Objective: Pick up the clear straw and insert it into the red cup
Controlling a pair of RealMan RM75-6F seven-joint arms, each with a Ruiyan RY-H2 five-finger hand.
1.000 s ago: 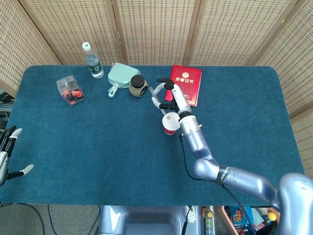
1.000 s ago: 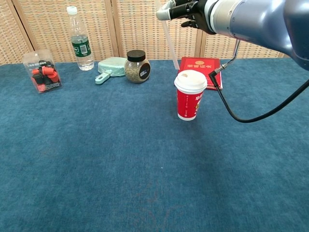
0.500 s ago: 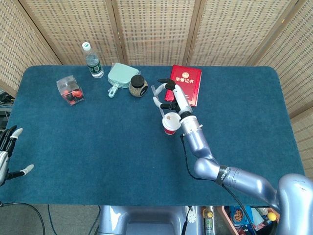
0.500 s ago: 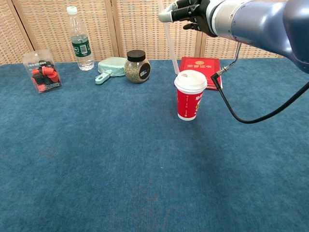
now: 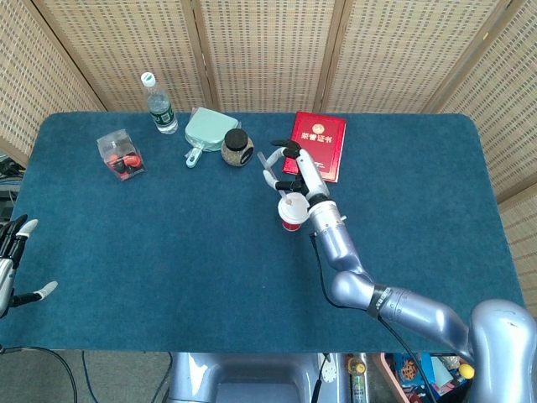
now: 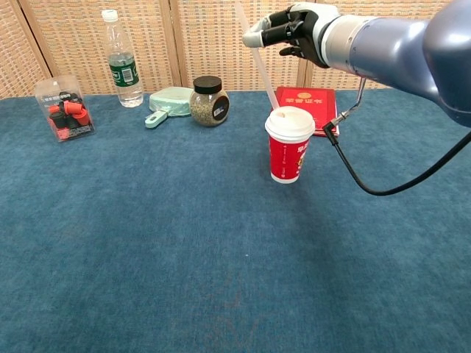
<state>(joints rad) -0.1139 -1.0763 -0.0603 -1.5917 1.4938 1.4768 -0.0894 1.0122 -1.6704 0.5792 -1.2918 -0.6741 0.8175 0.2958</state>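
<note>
Chest view shows the right hand (image 6: 294, 31) raised above the red cup (image 6: 289, 153), its fingers pinching the clear straw (image 6: 257, 62). The straw slants down from the hand toward the cup's white lid (image 6: 290, 122); its lower end sits just at the back of the lid, and whether it has entered the opening cannot be told. The cup stands upright on the blue table (image 6: 184, 250), with the red booklet (image 6: 307, 103) lying flat just behind it.

Along the far edge, left of the cup, stand a jar with a black lid (image 6: 209, 101), a pale green scoop (image 6: 168, 103), a water bottle (image 6: 123, 62) and a clear box of red and black pieces (image 6: 65, 108). All are well apart from the cup. A black cable (image 6: 368, 180) hangs from the right arm and loops down beside the cup.

Head view shows the left hand (image 5: 13, 260) at the table's left edge, fingers spread and holding nothing.
</note>
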